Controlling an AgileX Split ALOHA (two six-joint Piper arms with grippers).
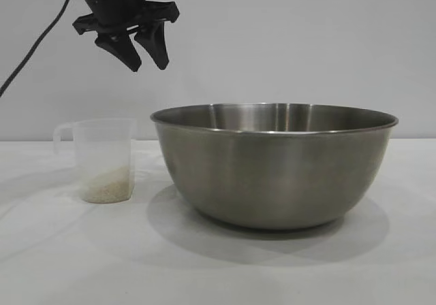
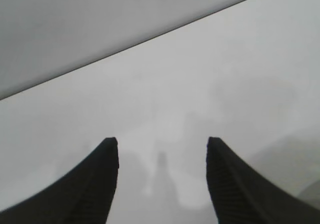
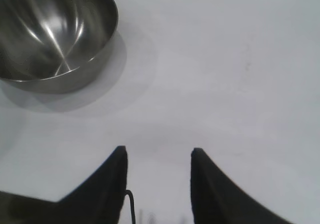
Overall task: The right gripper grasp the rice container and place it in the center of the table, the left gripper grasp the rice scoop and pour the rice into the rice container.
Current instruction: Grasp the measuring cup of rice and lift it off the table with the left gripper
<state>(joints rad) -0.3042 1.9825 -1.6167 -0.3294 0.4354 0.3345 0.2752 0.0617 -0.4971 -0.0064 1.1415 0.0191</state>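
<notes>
The rice container point(image 1: 272, 175), a wide steel bowl, stands upright near the middle of the white table point(image 1: 61, 264); its inside looks bare in the right wrist view point(image 3: 50, 34). Just to its left stands the rice scoop point(image 1: 103, 158), a translucent cup with its loop handle turned away from the bowl and a low layer of rice point(image 1: 107, 186) at its bottom. My left gripper point(image 1: 150, 68) hangs open and empty well above the scoop, tips pointing down point(image 2: 162, 141). My right gripper point(image 3: 157, 151) is open over bare tabletop, apart from the bowl, holding nothing; it is outside the exterior view.
A plain grey wall point(image 1: 306, 39) runs behind the table. A black cable point(image 1: 34, 50) trails from the left arm down to the left. In the left wrist view only tabletop point(image 2: 225, 84), wall and a sliver of the bowl show beyond the fingers.
</notes>
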